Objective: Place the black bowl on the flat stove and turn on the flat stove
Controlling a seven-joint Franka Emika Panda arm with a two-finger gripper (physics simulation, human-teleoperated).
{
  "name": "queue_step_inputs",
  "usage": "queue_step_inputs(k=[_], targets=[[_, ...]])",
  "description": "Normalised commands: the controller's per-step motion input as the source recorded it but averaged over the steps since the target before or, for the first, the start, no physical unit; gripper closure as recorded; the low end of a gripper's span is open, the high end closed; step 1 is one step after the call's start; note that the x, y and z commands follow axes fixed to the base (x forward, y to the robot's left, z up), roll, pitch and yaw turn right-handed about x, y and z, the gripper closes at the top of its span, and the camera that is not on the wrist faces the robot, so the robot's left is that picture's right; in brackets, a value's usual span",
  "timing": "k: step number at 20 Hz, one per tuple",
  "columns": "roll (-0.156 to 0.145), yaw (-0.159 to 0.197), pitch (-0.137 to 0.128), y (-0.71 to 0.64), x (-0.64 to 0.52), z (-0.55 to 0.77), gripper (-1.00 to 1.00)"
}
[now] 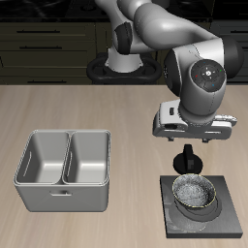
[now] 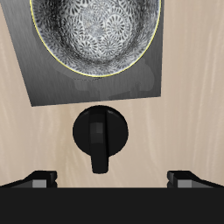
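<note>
The black bowl (image 1: 194, 194) already sits on the flat stove (image 1: 174, 225), so that half looks done. My gripper (image 1: 187, 147) hangs spread and empty above the knob (image 2: 101, 133), just behind the stove. Turning it is what's left.

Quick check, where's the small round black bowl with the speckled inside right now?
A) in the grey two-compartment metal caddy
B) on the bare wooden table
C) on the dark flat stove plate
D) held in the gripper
C: the black bowl sits on the flat stove, below the gripper, which holds nothing.
</note>
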Motion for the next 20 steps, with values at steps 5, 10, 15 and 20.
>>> queue_step_inputs(k=[5, 10, 15, 20], targets=[[-0.044, 0.065, -0.046, -0.02, -0.16, -0.11, -1.00], [-0.044, 0.092, -0.037, 0.16, -0.25, -0.18, -1.00], [-0.034, 0.062, -0.014, 0.11, -0.08, -0.16, -1.00], [-0.016, 0.033, -0.019, 0.00, 0.01, -0.10, -1.00]])
